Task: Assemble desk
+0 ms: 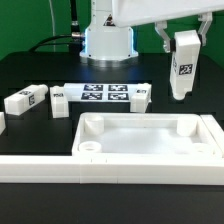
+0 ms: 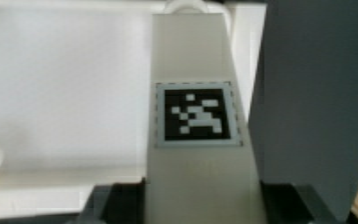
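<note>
My gripper is shut on a white square-section leg with a black-and-white tag. It holds the leg upright in the air, above the far right corner of the desk top. The top is a white tray with a raised rim and round corner sockets. In the wrist view the leg runs up the middle between my dark fingers, my gripper closed on it, with the white top beside it. Loose legs lie on the table at the exterior view's left.
The marker board lies behind the desk top, with another white tagged piece at its right end. White L-shaped border rails run along the front and the exterior view's right of the top. The robot base stands at the back.
</note>
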You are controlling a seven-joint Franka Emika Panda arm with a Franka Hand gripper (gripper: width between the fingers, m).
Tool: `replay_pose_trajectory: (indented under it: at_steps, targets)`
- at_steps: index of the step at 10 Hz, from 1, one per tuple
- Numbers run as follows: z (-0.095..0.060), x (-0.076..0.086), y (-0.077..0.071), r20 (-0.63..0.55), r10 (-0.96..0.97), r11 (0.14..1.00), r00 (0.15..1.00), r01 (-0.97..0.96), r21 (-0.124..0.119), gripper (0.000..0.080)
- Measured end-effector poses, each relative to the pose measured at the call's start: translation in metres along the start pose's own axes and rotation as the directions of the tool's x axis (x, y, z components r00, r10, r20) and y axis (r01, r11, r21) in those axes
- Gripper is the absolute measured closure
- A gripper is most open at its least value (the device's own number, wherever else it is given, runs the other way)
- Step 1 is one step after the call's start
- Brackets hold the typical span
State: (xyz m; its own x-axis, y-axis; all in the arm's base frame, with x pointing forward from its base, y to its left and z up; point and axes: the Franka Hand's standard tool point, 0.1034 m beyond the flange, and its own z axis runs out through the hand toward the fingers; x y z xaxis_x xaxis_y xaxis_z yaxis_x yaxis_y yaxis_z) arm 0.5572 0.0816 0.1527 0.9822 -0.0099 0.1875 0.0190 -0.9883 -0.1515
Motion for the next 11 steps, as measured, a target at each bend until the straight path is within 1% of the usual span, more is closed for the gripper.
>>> replay_pose_trajectory:
  at_steps: [1,2,3,4,5,7,8,9,10,11]
  targets:
    - [-0.003,0.009,0.0,-0.037,-0.001,1.0,0.999,0.001,-0.002,0.0509]
    - [-0.008,0.022,0.0,-0.106,-0.003,1.0,0.994,0.002,-0.008,0.0509]
    - [-0.01,0.03,0.0,-0.155,-0.006,1.0,0.988,0.004,-0.012,0.0509]
    - [-0.009,0.03,0.003,-0.227,-0.013,1.0,0.974,0.007,-0.025,0.0509]
    - [-0.006,0.025,0.003,-0.214,-0.012,1.0,0.977,0.007,-0.026,0.0509]
    - [-0.006,0.026,0.003,-0.212,-0.012,1.0,0.977,0.007,-0.025,0.0509]
    - [-0.004,0.033,0.0,-0.218,-0.025,0.999,0.976,0.02,-0.025,0.0509]
    - [-0.003,0.045,-0.004,-0.229,-0.041,0.999,0.973,0.036,-0.023,0.0509]
    - [-0.005,0.051,-0.005,-0.236,-0.044,0.999,0.971,0.04,-0.022,0.0509]
    - [-0.005,0.049,-0.003,-0.267,-0.043,0.999,0.963,0.037,-0.028,0.0509]
